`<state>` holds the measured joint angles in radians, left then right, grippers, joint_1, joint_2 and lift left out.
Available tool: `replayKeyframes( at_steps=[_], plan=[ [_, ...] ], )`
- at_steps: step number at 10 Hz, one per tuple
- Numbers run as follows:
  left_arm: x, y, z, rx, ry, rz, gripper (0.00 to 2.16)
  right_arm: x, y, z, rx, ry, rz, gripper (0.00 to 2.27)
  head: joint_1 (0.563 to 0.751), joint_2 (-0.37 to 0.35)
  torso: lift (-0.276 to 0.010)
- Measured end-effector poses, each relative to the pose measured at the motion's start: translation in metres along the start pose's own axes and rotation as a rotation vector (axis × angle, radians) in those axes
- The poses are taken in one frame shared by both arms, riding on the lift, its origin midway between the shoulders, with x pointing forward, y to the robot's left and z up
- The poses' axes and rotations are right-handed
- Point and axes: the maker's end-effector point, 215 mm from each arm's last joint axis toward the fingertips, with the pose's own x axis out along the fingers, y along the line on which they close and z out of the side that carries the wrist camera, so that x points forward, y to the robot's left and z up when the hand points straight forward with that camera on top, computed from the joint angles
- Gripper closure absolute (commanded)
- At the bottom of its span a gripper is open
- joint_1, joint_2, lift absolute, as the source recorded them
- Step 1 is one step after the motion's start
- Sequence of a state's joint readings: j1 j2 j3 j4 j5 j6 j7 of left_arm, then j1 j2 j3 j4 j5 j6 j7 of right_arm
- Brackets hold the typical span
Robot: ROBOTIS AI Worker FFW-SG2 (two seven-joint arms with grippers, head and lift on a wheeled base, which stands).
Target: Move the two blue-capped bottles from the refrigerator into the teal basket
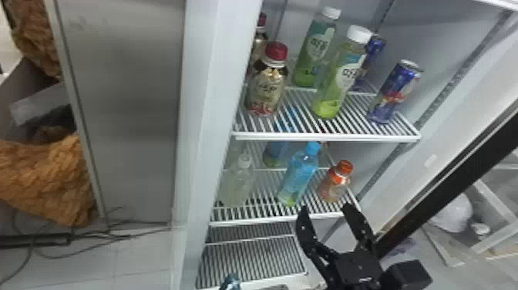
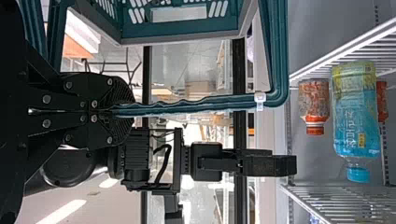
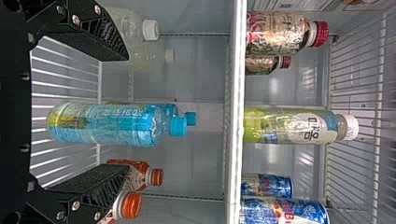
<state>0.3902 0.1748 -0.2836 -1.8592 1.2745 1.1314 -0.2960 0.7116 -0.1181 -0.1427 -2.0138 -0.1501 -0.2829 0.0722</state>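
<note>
Left wrist view: our left claw [image 2: 130,110] is closed on the handle [image 2: 210,100] of the teal plastic basket [image 2: 180,33].

Refrigerator, middle white wire shelf, left to right: clear white-capped plastic bottles [image 1: 238,181]; two blue-capped bottles [image 1: 298,177] of blue-tinted plastic, upright, one behind the other; then squat orange-capped bottles [image 1: 334,183].

Shelf above, same order: brown-and-cream red-capped bottles [image 1: 267,86], green white-capped bottles [image 1: 335,83], blue metal cans [image 1: 395,92].

Our right claw [image 1: 327,207] is open and empty at the middle shelf's front edge; by its wrist view, the nearer blue-capped bottle lines up between its fingers, touching neither.
</note>
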Motion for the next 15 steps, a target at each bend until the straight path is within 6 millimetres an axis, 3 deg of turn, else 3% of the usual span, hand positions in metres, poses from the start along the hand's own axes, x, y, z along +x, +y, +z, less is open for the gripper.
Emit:
replayKeyframes(
  at_steps=[7,15],
  plan=[
    [0.000,0.000,0.002,0.005,0.000,0.001,1.14,0.008,0.001,-0.006,0.001,-0.008,0.015,0.20,0.695,-0.350,-0.142],
    [0.001,-0.001,0.000,0.004,0.004,-0.002,1.14,0.062,-0.011,-0.038,-0.035,-0.018,0.018,0.14,0.695,-0.350,-0.142]
  ],
)
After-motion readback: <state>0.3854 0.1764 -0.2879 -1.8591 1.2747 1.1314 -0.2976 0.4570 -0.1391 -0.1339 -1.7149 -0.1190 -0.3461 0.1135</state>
